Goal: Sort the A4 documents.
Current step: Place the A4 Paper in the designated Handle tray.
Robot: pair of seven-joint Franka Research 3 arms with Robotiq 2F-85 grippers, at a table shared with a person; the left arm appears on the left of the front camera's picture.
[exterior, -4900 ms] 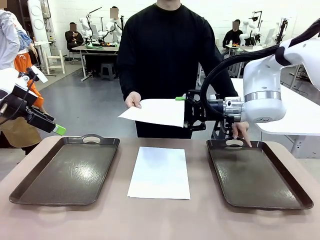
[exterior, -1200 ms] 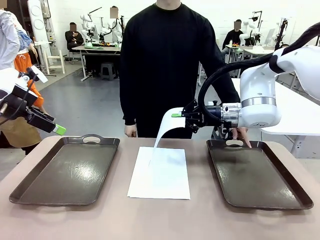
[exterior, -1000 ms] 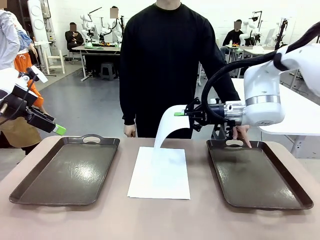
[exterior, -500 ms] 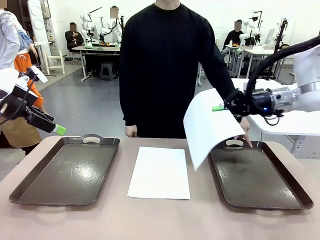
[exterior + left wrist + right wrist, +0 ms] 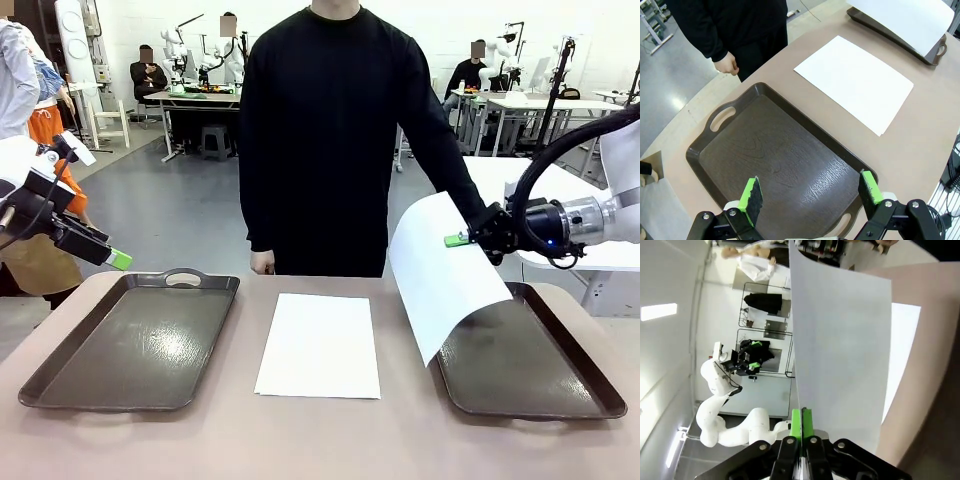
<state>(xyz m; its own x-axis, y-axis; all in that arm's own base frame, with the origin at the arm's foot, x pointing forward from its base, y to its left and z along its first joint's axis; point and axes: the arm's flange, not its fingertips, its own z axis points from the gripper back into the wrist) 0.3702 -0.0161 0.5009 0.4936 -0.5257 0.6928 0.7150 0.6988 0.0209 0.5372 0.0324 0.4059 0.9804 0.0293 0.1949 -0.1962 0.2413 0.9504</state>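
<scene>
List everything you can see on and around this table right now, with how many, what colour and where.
A4 sheets: more than two, white; small stack lying on the table between the trays, held sheet hanging curved over the right tray.
Trays: two, dark brown, handled; left tray and right tray, both on the table.
Table: one, tan, under everything.
Person: one, black top, at the far side; hand by the table's far edge.
Left gripper: black, green pads, open, raised near the left tray.
Right gripper: black, green pads, shut on the held sheet's edge.
</scene>
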